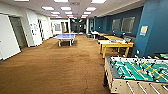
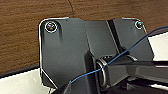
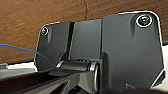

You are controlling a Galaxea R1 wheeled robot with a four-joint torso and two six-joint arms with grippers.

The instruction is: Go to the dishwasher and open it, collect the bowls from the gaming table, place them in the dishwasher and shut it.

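No lettering, brand, number or sign can be read anywhere in this game room. A pale notice (image 1: 143,30) is mounted on the blue wall (image 1: 155,27) beyond the table-football table (image 1: 136,75), but its print is too blurred to be made out (the same holds for the small papers (image 1: 32,25) pinned to the white wall across the room from that table). Nothing written is seen in the wrist views either.
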